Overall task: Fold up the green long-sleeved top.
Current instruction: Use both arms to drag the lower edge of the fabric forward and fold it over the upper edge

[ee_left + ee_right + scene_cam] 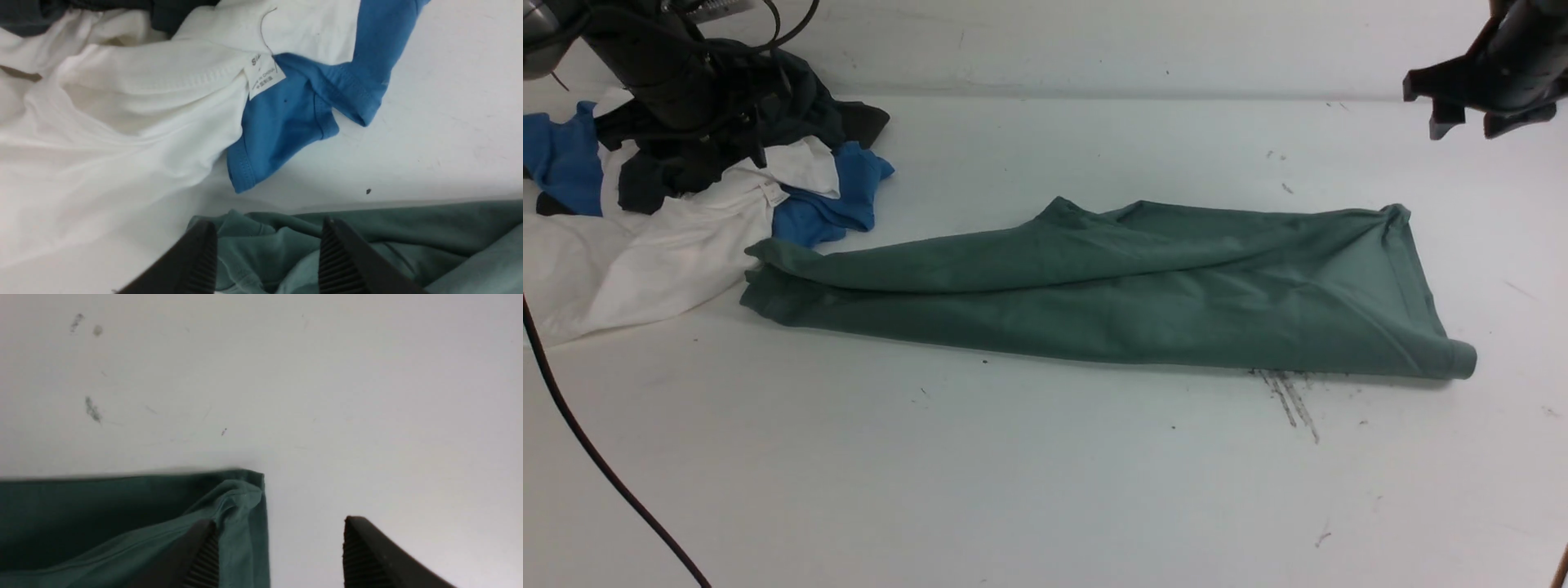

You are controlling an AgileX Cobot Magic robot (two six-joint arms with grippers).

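The top (1111,302) lies as a long folded band across the middle of the table (1045,490), its left end just beside the pile (686,204) in the far left corner. The left claw (267,261) and right claw (1470,114) hang apart and empty. A pinch at that left end could snag the white shirt (122,122), or lift a single layer and undo the fold.

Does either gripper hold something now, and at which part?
Nothing is held: left gripper and right gripper stand open, and the green top lies loose on the table.
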